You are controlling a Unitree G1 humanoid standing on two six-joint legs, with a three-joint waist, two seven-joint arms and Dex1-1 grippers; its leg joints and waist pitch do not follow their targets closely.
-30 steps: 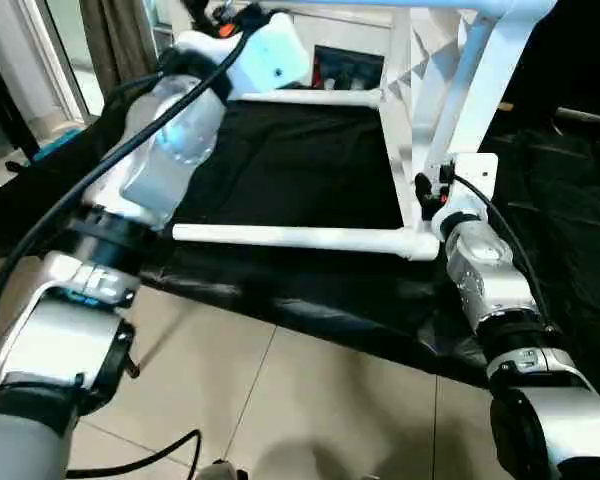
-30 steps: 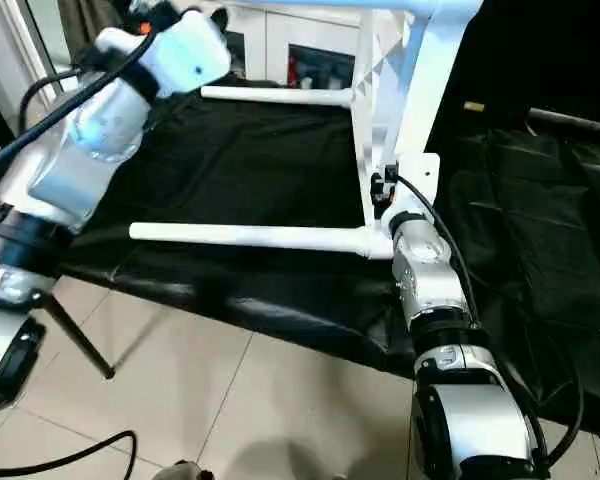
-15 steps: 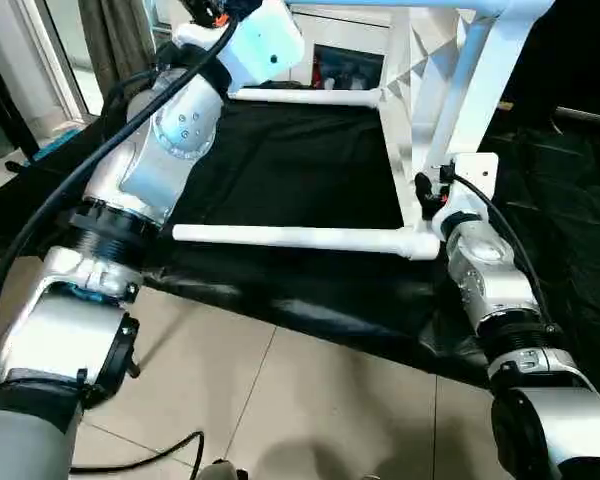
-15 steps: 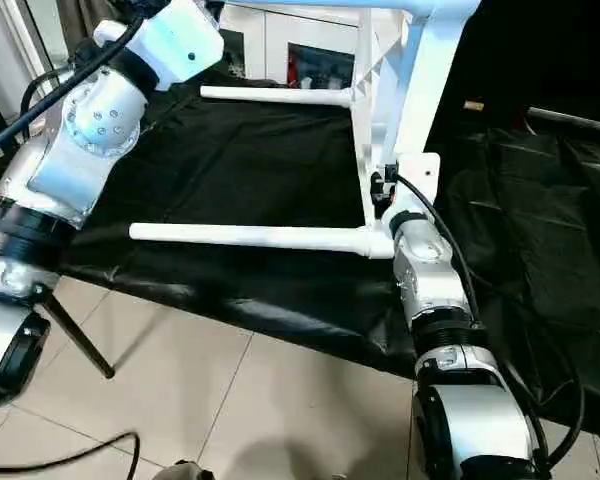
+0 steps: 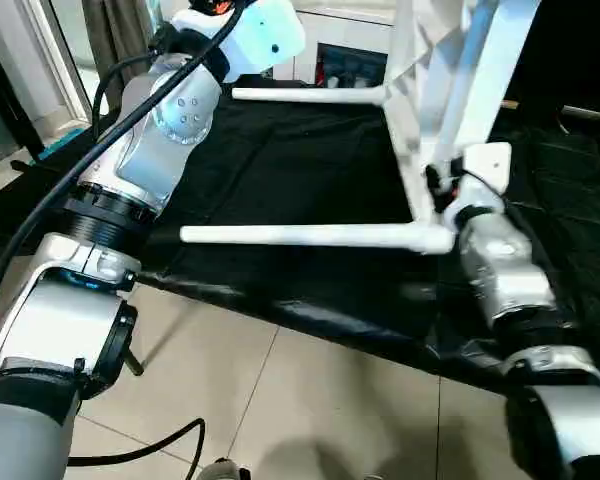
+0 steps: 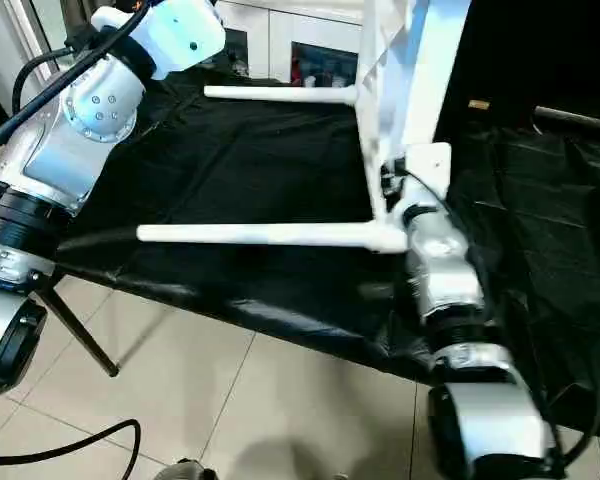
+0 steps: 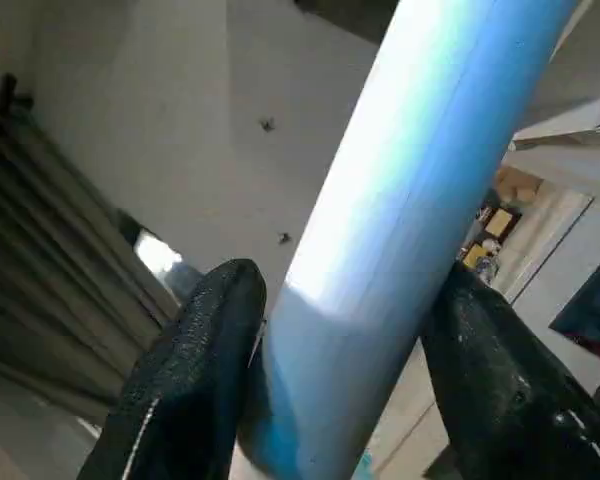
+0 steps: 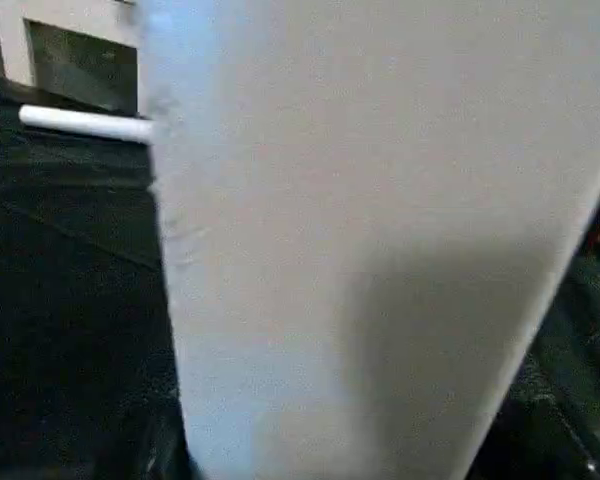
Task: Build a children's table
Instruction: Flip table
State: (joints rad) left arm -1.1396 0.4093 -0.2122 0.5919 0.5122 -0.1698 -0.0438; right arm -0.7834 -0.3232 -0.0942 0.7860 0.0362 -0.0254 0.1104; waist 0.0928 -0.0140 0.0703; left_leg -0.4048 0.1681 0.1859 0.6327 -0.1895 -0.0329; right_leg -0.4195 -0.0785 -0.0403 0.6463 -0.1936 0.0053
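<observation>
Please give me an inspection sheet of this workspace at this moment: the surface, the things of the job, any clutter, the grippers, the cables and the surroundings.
Surface: black cloth spread under the work; tiled floor in front of it.
Job's things: table top stands on its edge; two legs already plugged in, the near leg and the far leg, both level above the cloth; another leg sits between the left gripper's fingers.
Clutter: a small tan piece and a grey rod at the back right.
Grippers: left gripper has a finger on each side of that leg; right gripper is at the table top's lower edge, which lies close before its wrist camera.
Cables: black cable along the left arm; another on the floor.
Surroundings: white cabinet behind; curtain far left.
</observation>
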